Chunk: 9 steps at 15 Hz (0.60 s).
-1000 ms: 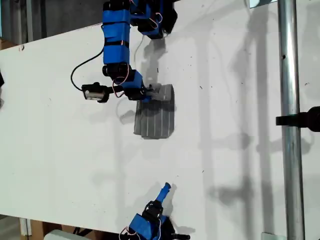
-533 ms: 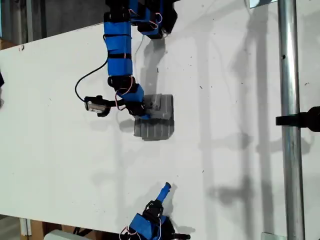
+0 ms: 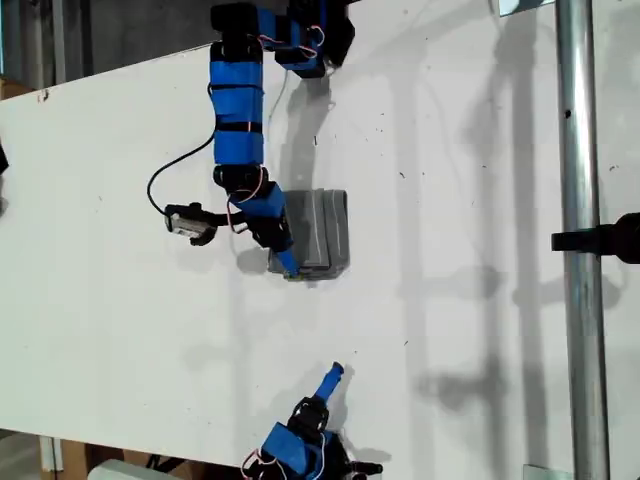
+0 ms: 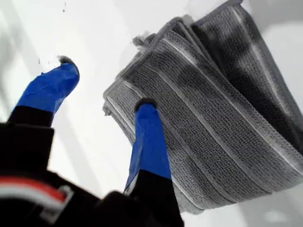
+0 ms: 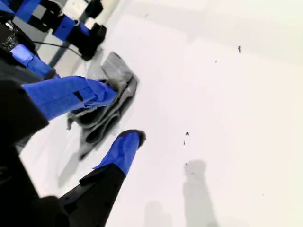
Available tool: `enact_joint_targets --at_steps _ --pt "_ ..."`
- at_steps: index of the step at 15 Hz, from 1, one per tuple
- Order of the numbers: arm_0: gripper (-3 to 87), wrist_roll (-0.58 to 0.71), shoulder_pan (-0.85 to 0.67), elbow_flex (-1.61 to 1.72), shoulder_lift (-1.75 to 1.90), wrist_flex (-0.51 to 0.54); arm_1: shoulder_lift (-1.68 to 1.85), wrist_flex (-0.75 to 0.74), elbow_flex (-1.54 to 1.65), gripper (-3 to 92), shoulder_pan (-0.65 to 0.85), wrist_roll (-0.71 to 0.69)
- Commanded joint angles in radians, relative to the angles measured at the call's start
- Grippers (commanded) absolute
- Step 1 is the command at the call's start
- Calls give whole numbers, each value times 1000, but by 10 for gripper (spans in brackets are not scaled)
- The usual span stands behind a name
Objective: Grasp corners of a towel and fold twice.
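Grey striped towel (image 3: 315, 232) folded into a compact thick packet on the white counter (image 3: 450, 300), upper middle of the exterior view, near the base of the arm that reaches in from that view's top edge. Several layers stacked, pale stripes running along the length, hemmed edges bunched at one end, where a few corners (image 4: 110, 106) crowd together in the first wrist view.

My first hand (image 4: 106, 97) down at the packet's lower edge as the exterior view shows it (image 3: 288, 262), fingers spread apart: one blue-taped fingertip (image 4: 147, 111) pressed on top of the folded cloth beside its hem, the other fingertip (image 4: 61, 71) off the cloth over bare counter. Nothing pinched between them. A black cable loops from that arm out towards the exterior view's left.

My second hand (image 5: 125, 113) well apart from the towel, at the bottom edge of the exterior view (image 3: 328, 381), tips pointing up towards the packet. Blue fingers parted and holding nothing, the folded towel (image 5: 106, 106) seen beyond them across open counter.

A metal pole (image 3: 580, 240) standing upright along the exterior view's right, with a black clamp (image 3: 600, 238) on it. No readable brand, label or writing anywhere; only small dark specks on the counter
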Motion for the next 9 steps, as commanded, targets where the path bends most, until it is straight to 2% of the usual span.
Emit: enact_joint_targets --at_steps 1,2,4,5,8,9 --pt "143 -26 -34 17 8 -12 304 89 55 197 14 -9" --pt "135 -63 -52 55 8 -21 443 160 170 161 18 0" --pt "83 -6 -74 132 8 -44 723 302 469 108 12 54" --pt "71 -31 -77 144 8 -28 859 322 660 86 -5 106" --pt "40 -43 -117 144 6 64 1333 242 1241 -1 -57 301" --pt "40 57 -118 144 6 63 1436 290 1307 -1 -71 324"
